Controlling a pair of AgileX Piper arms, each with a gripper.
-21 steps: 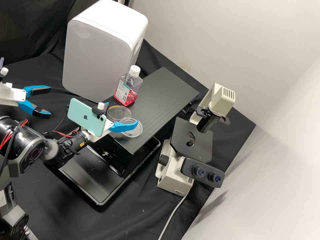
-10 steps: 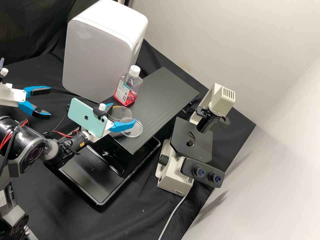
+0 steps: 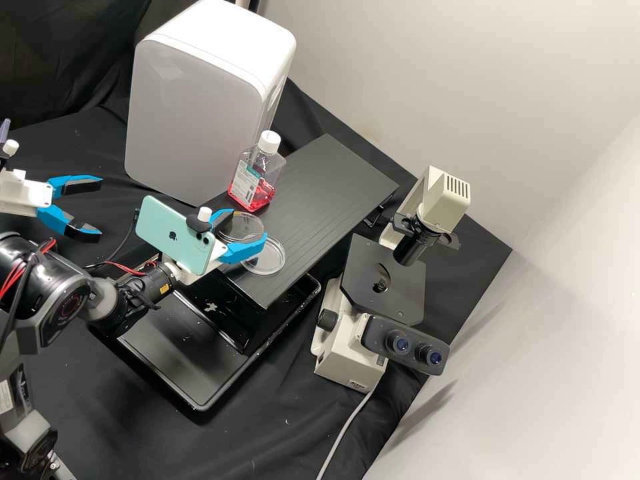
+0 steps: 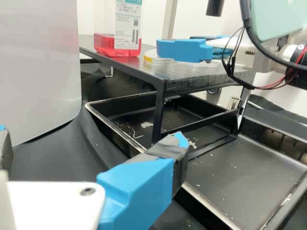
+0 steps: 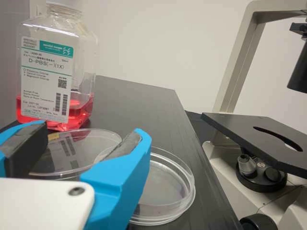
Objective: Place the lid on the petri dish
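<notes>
Black cloth covers the counter (image 3: 267,427), set against a plain white wall. On it, a glossy black tray (image 3: 180,360) sits under a raised shelf (image 3: 327,180) of dark ribbed slats. I judge that the shelf is there to bring the work up to tool height.

Right tool (image 3: 245,230): its two blue fingers, each faced with a dark pad, bear on opposite edges of the lid (image 5: 76,148), so I read the lid as grasped across its width. The lid is a thin, clear, shallow disc. It is held level and low over the shelf, just beside the bottle (image 3: 255,175). A rim grip like this leaves the flat face untouched and should let the lid go down square. I cannot tell whether anything lies beneath it.

Petri dish (image 3: 268,259): clear, round and low-walled. It lies open near the shelf's front edge, just beside the tool's nearer finger.

Bottle: clear, square-shouldered plastic with a white screw cap. The pink liquid fills only its lower part.

Left tool (image 3: 85,205): its fingers are spread with nothing between them. It is parked well apart from the shelf at the counter's left, which I judge keeps it clear of the working arm.

Microscope (image 3: 393,293): cream body and black stage, standing to the right of the shelf.

Handling note: I expect the clear plastic to be light and slick, so a gentle squeeze should suffice.
</notes>
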